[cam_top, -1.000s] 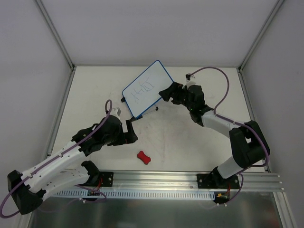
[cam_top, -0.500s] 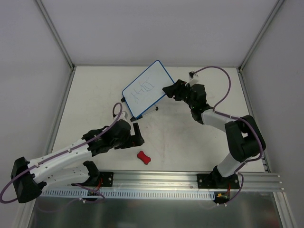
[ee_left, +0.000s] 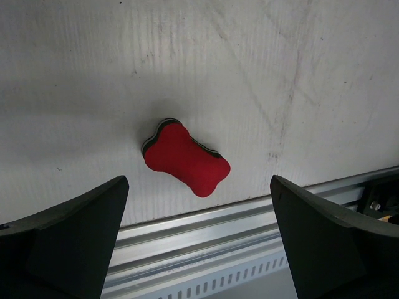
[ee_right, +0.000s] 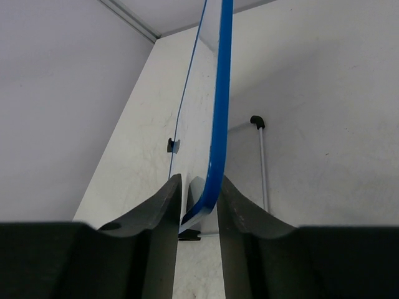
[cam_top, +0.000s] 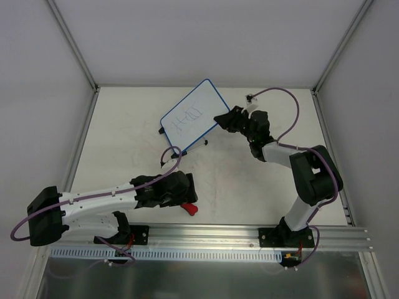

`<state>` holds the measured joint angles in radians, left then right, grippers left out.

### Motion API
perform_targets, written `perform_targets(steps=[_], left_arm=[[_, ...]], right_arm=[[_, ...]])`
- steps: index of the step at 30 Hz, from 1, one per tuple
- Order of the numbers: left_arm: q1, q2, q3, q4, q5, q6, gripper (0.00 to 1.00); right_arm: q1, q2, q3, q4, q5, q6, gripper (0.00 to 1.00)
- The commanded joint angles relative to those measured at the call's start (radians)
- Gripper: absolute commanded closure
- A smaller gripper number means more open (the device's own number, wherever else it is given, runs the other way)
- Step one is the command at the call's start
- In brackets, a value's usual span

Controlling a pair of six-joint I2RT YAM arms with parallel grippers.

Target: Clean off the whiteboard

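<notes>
The whiteboard (cam_top: 192, 117), blue-framed with faint blue scribbles, stands tilted at the back middle of the table. My right gripper (cam_top: 220, 119) is at its right corner. In the right wrist view the board's blue edge (ee_right: 219, 93) runs between the fingers, and my right gripper (ee_right: 199, 182) is closing on it. A small red bone-shaped eraser (cam_top: 190, 209) lies near the front rail, partly under my left gripper (cam_top: 186, 197). In the left wrist view the eraser (ee_left: 185, 159) lies flat on the table, with my left gripper (ee_left: 198, 187) wide open just above it and touching nothing.
An aluminium rail (cam_top: 206, 233) runs along the table's front edge, just in front of the eraser (ee_left: 218, 233). The board's thin white support rod (ee_right: 262, 162) with a black foot rests on the table behind it. White walls close off three sides.
My left arm has swung down towards the front and now hovers over the eraser, still open. My right gripper's jaws are closing in on the whiteboard's corner.
</notes>
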<state>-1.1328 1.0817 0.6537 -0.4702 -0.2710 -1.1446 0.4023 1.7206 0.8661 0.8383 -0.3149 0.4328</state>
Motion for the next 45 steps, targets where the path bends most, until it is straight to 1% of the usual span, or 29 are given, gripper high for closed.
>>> perform_targets(steps=[1,3,5,9,11,12,15,16,17,18,19,22,24,25,27,28,29,30,32,33,34,38,41,45], left_arm=[[-0.015,0.065,0.018,0.035,-0.008,-0.07,0.01],[-0.015,0.115,0.047,0.035,0.006,-0.076,0.01],[-0.015,0.138,0.058,0.035,0.018,-0.098,0.01],[-0.015,0.165,0.06,0.033,0.027,-0.164,0.01],[-0.015,0.182,0.064,0.033,0.038,-0.207,0.01],[-0.015,0.191,0.066,0.033,0.038,-0.222,0.01],[-0.015,0.211,0.064,0.031,0.044,-0.32,0.06],[-0.016,0.218,0.063,0.031,0.046,-0.377,0.1],[-0.016,0.225,0.064,0.031,0.052,-0.401,0.14],[-0.022,0.242,0.067,0.031,0.059,-0.423,0.15],[-0.028,0.248,0.067,0.031,0.058,-0.476,0.17],[-0.05,0.273,0.066,0.03,0.05,-0.558,0.19],[-0.058,0.282,0.063,0.028,0.052,-0.587,0.21],[-0.062,0.287,0.058,0.03,0.053,-0.621,0.24],[-0.068,0.284,0.04,0.028,0.05,-0.65,0.27],[-0.071,0.277,0.035,0.028,0.047,-0.667,0.34],[-0.079,0.274,0.029,0.028,0.036,-0.679,0.35],[-0.082,0.267,0.017,0.028,0.03,-0.688,0.39],[-0.087,0.245,0.001,0.028,0.013,-0.714,0.51],[-0.087,0.229,-0.018,0.03,0.001,-0.722,0.52],[-0.087,0.219,-0.028,0.03,-0.005,-0.731,0.54],[-0.087,0.198,-0.069,0.025,-0.027,-0.759,0.54],[-0.087,0.202,-0.078,0.024,-0.031,-0.761,0.49],[-0.087,0.234,-0.059,0.019,-0.04,-0.751,0.37]], right_arm=[[-0.005,-0.007,0.066,0.061,-0.026,-0.009,0.71],[-0.005,-0.009,0.065,0.061,-0.027,-0.014,0.71],[-0.005,-0.012,0.067,0.059,-0.032,-0.017,0.74],[-0.005,-0.016,0.067,0.053,-0.032,-0.022,0.86],[-0.003,-0.015,0.067,0.053,-0.038,-0.025,0.89],[-0.005,-0.016,0.07,0.053,-0.038,-0.023,0.9],[-0.005,-0.018,0.068,0.053,-0.041,-0.026,0.9],[-0.005,-0.019,0.068,0.051,-0.039,-0.026,0.9],[-0.006,-0.019,0.068,0.05,-0.039,-0.031,0.9],[-0.005,-0.021,0.067,0.05,-0.039,-0.032,0.9],[-0.005,-0.023,0.067,0.05,-0.041,-0.034,0.9],[-0.005,-0.021,0.068,0.05,-0.044,-0.034,0.9],[-0.005,-0.021,0.067,0.05,-0.046,-0.035,0.9],[-0.005,-0.023,0.068,0.05,-0.046,-0.035,0.91],[-0.005,-0.023,0.067,0.051,-0.047,-0.037,0.9],[-0.005,-0.023,0.067,0.051,-0.047,-0.037,0.9],[-0.005,-0.019,0.07,0.051,-0.05,-0.037,0.9],[-0.005,-0.021,0.07,0.051,-0.052,-0.037,0.91],[-0.005,-0.021,0.07,0.051,-0.056,-0.039,0.9],[-0.005,-0.021,0.07,0.051,-0.058,-0.037,0.91],[-0.005,-0.021,0.07,0.051,-0.058,-0.037,0.91],[-0.003,-0.019,0.071,0.054,-0.066,-0.039,0.91],[-0.003,-0.021,0.071,0.058,-0.069,-0.037,0.91],[-0.005,-0.019,0.07,0.061,-0.073,-0.039,0.92]])
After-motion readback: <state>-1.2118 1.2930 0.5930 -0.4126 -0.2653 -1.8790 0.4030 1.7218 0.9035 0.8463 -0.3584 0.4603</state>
